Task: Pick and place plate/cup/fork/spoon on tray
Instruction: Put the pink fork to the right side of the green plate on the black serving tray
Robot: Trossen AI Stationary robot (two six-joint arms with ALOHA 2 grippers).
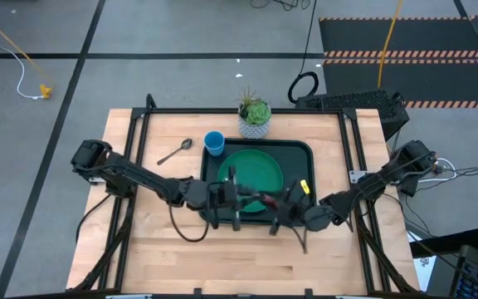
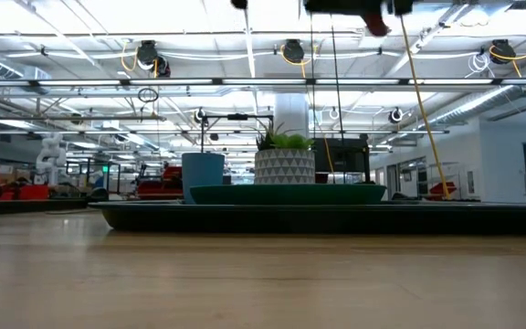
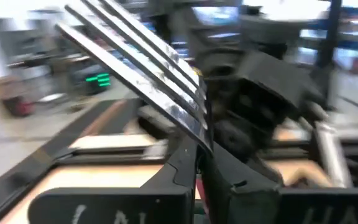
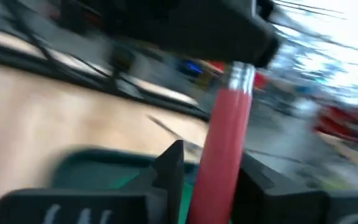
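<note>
On the counter [image 1: 164, 241] the tray [image 1: 307, 153] already carries the plate [image 1: 256, 166]. Above the tray's near edge the left gripper [image 1: 237, 198] and right gripper [image 1: 279, 203] meet, and the fork [image 4: 227, 140] hangs in the air between them. The right jaws look parted around its red handle and the left jaws pressed onto its metal head.

We judge this a hand-over. One pair of jaws should spread only once the other holds firmly. Then we lower the fork onto bare tray beside the plate and release it low.

The cup [image 1: 214, 143] stands at the tray's far left corner; it is inside the rim. The spoon [image 1: 175, 152] lies on the counter near it.
</note>
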